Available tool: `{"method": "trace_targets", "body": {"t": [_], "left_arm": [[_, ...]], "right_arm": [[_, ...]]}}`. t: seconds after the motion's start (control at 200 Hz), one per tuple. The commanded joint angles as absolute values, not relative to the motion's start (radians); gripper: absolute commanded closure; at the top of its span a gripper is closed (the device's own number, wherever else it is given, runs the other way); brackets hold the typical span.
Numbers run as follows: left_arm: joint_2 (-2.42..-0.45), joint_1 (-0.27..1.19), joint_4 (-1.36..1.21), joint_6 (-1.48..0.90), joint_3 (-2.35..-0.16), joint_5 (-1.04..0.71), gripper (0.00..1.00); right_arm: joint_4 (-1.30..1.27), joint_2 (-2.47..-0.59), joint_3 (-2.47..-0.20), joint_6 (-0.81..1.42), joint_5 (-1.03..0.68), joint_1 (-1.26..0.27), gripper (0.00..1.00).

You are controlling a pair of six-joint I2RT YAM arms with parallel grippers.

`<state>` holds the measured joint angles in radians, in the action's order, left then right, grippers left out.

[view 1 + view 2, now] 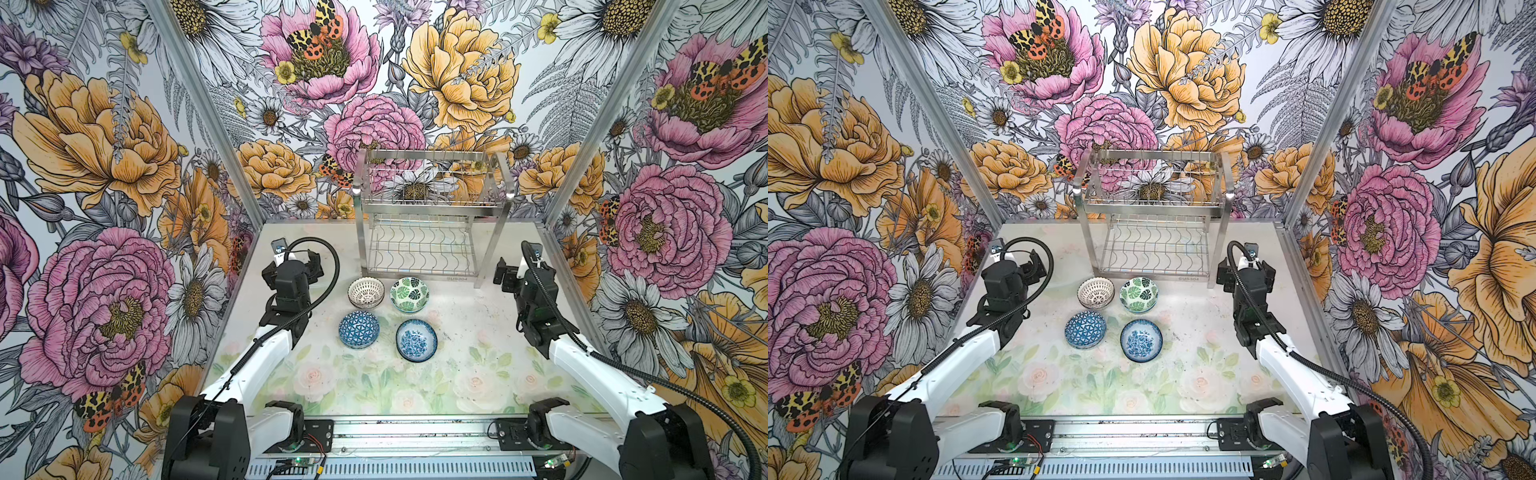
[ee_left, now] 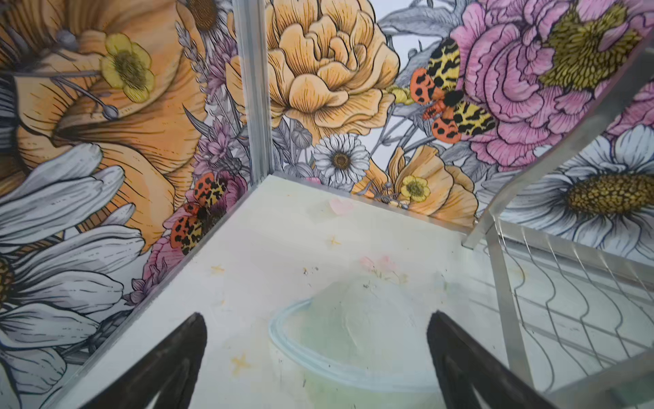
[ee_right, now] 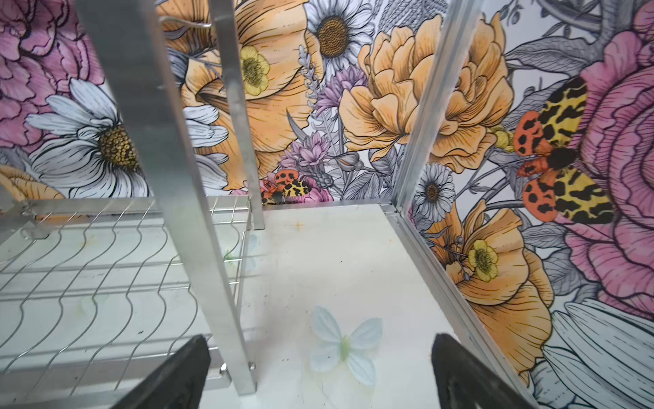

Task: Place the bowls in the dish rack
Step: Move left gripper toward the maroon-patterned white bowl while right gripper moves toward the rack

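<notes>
In both top views, four small patterned ceramic bowls [image 1: 359, 329] sit just before the shiny two-tier steel wire dish rack [image 1: 430, 212], the white lattice bowl [image 1: 366, 292] nearest the left gripper [image 1: 305, 264]. Wrist views: left gripper and right gripper [image 3: 320, 340] are both spread and empty, flanking the rack.

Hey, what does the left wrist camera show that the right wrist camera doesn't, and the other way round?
Only the left wrist view: a faded green dome-shaped print on the table, between the fingers of the open left gripper.

Only the right wrist view: a pale blue butterfly print just beyond the open right gripper, and a leg of the dish rack close up.

Both: that rack's wavy lower tier with nothing in it, the pale table and the floral walls. Neither shows the bowls.
</notes>
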<state>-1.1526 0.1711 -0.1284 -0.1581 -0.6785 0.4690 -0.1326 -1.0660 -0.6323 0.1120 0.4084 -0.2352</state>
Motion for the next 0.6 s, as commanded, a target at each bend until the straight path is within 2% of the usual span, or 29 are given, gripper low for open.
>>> {"method": "trace_targets", "body": {"t": [0.0, 0.2, 0.355, 0.595], "left_arm": [[-1.185, 0.19, 0.069, -0.216, -0.725, 0.362, 0.01], [-1.269, 0.202, 0.15, -0.255, -0.793, 0.177, 0.01], [-1.348, 0.213, 0.185, -0.256, -0.832, 0.116, 0.02], [-1.413, 0.263, 0.236, -0.253, -0.884, 0.033, 0.13]], "right_arm": [[0.077, -1.045, -0.711, 0.103, 0.427, -0.278, 0.0], [0.164, -1.06, -0.805, 0.11, 0.404, -0.327, 0.0], [0.172, -1.091, -0.825, 0.11, 0.393, -0.354, 0.0], [0.172, -1.139, -0.837, 0.11, 0.397, -0.386, 0.0]]}}
